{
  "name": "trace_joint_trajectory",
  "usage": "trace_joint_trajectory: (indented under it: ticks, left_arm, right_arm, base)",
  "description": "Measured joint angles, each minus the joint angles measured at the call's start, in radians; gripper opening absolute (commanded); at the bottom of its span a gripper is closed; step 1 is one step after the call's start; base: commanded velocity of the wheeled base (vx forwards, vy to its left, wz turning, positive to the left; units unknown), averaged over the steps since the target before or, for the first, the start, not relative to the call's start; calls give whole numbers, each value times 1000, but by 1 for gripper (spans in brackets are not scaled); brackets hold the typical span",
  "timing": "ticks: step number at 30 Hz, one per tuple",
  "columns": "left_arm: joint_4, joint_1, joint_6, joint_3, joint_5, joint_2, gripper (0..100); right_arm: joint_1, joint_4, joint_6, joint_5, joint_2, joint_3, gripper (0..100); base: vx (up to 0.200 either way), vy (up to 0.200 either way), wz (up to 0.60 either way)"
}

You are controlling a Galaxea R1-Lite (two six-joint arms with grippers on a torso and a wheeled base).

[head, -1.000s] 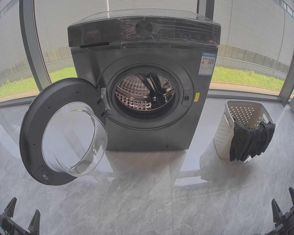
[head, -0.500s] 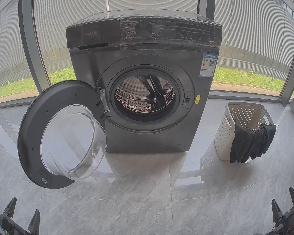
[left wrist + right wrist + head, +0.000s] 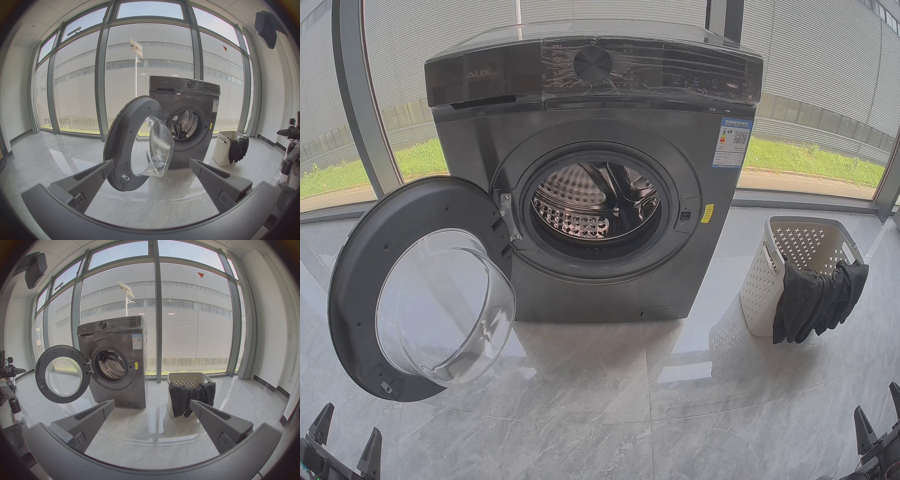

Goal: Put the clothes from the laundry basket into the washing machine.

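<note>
Head view puts the washing machine (image 3: 594, 187) ahead of both claws and well apart from them, drum bare and open. Its door (image 3: 419, 287) is swung wide and stands ahead of the left claw (image 3: 350, 420), between that claw and the drum mouth. The laundry basket (image 3: 765, 275) sits on the floor (image 3: 612, 387) ahead of the right claw (image 3: 876, 400), just beside the machine. The clothes (image 3: 815, 300), a dark bundle, hang over the basket rim on the side facing that claw. Both claws are spread wide and hold nothing.

The door is the biggest hazard, I judge: it juts out toward the left claw, so an arm going for the drum could knock it or push it partly shut. The basket looks light, so a pull on the draped cloth could tip it or slide it over the glossy floor. The bundle hangs in loose folds, and a pinch might take only one layer, leaving a tail to drag, catch on the rim, or lodge in the door seal short of the drum.

Against the earlier pictures the whole head view has shifted, with machine, door and basket all larger and lower. That reads as the camera closing in, not the things moving. The claws keep their corners
</note>
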Motion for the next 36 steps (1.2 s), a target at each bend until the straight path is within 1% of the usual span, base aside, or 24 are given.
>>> trace_joint_trajectory:
  ticks: [6, 15, 36]
  left_arm:
    - [1, 0, 5, 0, 0, 0, 100]
    - [0, 0, -1, 0, 0, 0, 100]
    - [0, 0, -2, 0, 0, 0, 100]
  right_arm:
    - [0, 0, 0, 0, 0, 0, 100]
    - [-1, -1, 1, 0, 1, 0, 100]
    - [0, -1, -1, 0, 2, 0, 100]
  base:
    - [0, -200, 0]
    - [0, -200, 0]
    - [0, -200, 0]
